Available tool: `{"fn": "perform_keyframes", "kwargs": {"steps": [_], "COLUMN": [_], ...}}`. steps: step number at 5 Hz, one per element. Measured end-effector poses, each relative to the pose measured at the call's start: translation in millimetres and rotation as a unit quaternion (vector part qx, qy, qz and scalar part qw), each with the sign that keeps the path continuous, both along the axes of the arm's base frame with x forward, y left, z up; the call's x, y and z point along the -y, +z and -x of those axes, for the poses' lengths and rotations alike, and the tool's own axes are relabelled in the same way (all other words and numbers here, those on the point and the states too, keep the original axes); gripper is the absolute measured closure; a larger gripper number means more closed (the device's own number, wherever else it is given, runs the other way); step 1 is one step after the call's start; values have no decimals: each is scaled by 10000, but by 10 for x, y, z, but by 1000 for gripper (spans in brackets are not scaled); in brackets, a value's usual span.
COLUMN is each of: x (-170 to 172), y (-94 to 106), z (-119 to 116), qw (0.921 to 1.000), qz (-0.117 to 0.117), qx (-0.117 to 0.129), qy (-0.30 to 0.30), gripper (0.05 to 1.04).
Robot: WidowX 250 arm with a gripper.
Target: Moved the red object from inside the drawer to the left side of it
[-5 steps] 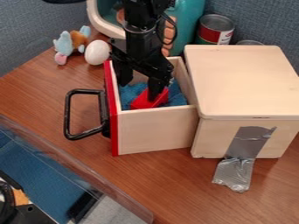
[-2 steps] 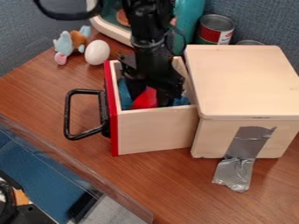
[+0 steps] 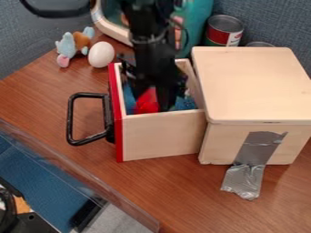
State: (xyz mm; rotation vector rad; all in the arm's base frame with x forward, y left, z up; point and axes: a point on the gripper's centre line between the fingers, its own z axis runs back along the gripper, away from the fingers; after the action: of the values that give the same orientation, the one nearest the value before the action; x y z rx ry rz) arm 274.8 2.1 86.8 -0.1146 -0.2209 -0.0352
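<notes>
- The tool (image 3: 154,98) hangs down inside the open drawer (image 3: 161,136), a little above and left of the middle of the frame.
- The red object (image 3: 146,102) is in that drawer too, right at the tool's lower end and partly hidden by it; red shows with black parts of the tool to its left and right.
- Whether the tool is clenched on the red object or has it loose, I cannot tell; nor can I tell whether the two touch.
- Blue cloth (image 3: 184,104) lies in the drawer around the red object, showing on both sides of the tool.
- The black arm (image 3: 146,43) comes in from the top edge of the frame.
- The drawer's red front (image 3: 118,132) faces the left of the frame, with a black handle (image 3: 70,118) on it.
- The wooden box (image 3: 252,86) stands at the right, with silver tape (image 3: 258,148) running from its side down onto the worktop (image 3: 176,195).
- At the upper left, a white egg (image 3: 101,54) sits beside a small plush toy (image 3: 68,45).
</notes>
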Motion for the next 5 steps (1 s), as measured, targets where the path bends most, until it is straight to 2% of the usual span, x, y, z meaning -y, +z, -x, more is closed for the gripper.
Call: {"fn": "perform_keyframes", "kwargs": {"steps": [1,2,3,4,5], "x": [-94,-337,-743,-1132,-1505], "y": [402,775,938,822,697], "z": [0,5,0,-83,-48], "qw": [9989,9955,9918,9902,9854], "qz": [85,120,42,-20,-249], "qx": [451,860,977,761,531], "qy": [110,376,828,1171,1598], "gripper": [495,495,495,495,495]}}
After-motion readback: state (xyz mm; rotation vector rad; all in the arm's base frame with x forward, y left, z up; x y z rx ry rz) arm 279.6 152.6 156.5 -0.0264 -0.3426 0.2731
